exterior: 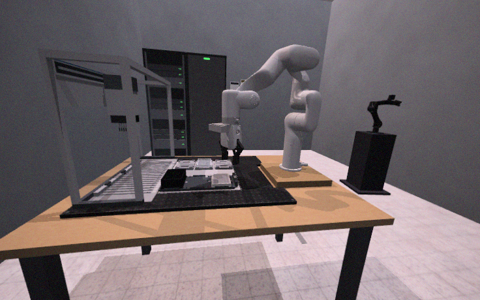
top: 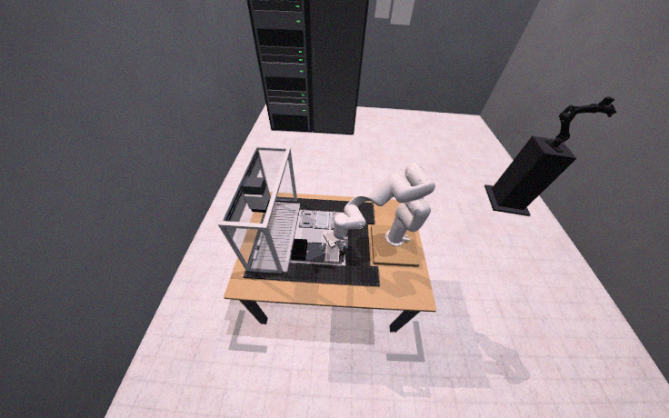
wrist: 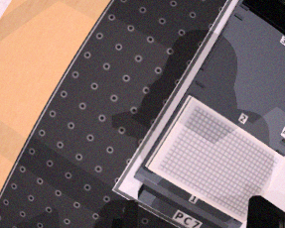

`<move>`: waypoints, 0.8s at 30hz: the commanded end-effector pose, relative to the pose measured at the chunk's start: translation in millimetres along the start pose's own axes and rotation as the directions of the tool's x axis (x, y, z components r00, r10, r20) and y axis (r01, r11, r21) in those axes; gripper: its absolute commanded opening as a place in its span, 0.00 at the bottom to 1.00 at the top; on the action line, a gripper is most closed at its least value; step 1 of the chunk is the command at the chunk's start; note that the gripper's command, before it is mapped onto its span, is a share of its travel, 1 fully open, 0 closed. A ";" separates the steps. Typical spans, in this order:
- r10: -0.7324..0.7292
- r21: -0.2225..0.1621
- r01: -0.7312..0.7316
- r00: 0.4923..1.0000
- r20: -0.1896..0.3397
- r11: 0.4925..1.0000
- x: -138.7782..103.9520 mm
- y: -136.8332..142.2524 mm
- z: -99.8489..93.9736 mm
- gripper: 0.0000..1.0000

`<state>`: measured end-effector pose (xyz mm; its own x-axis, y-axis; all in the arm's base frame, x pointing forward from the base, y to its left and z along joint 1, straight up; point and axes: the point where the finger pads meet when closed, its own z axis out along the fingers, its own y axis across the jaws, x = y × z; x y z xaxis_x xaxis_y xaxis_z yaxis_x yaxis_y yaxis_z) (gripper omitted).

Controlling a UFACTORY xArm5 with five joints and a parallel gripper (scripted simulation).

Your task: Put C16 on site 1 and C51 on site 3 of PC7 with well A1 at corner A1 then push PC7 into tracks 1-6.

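Note:
The carrier PC7 [exterior: 196, 181] [wrist: 258, 74] lies on the pale apron in front of the rails [top: 281, 233] [exterior: 144, 169]. The pale gridded plate C16 [top: 332, 253] [exterior: 220, 179] [wrist: 215, 161] is on site 1, beside the handle end, and looks level. The black block C51 [top: 299, 249] [exterior: 173, 179] is on site 3. Site 2 shows bare. C15 [top: 322, 220] [exterior: 203, 162] sits in the middle nest. My gripper [exterior: 230, 160] [wrist: 194, 221] is open and empty, above the handle end of the carrier, turned at an angle to it. The track numbers and lamps are not readable.
Nest S3 [top: 306, 219] [exterior: 185, 164] and nest S1 [exterior: 223, 164] show no plate. The instrument's frame [top: 244, 225] [exterior: 134, 149] stands over the rails. A black perforated mat [exterior: 212, 199] [wrist: 109, 89] surrounds the apron.

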<state>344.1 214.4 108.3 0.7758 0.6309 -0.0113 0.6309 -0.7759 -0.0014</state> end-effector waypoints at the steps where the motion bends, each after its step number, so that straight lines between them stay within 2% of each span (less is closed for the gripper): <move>1: 0.144 -0.001 -0.144 0.990 -0.013 0.990 -20.5 -1.0 -2.1 0.81; 5: 0.274 0.000 -0.274 0.962 -0.013 0.962 -40.5 -2.1 -1.9 0.81; 10: 0.430 0.002 -0.430 0.903 -0.012 0.903 -64.4 -3.4 -1.7 0.81; 13: 0.460 0.003 -0.460 0.888 -0.012 0.888 -64.4 -3.4 -1.7 0.81; 15: 0.518 0.003 -0.518 0.855 -0.012 0.856 -64.4 -3.4 -1.7 0.81; 24: 0.521 0.003 -0.521 0.853 -0.012 0.853 -64.4 -3.4 -1.7 0.81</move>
<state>291.2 175.9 109.6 0.9907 0.1361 -0.0024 0.1361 -0.9907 0.0011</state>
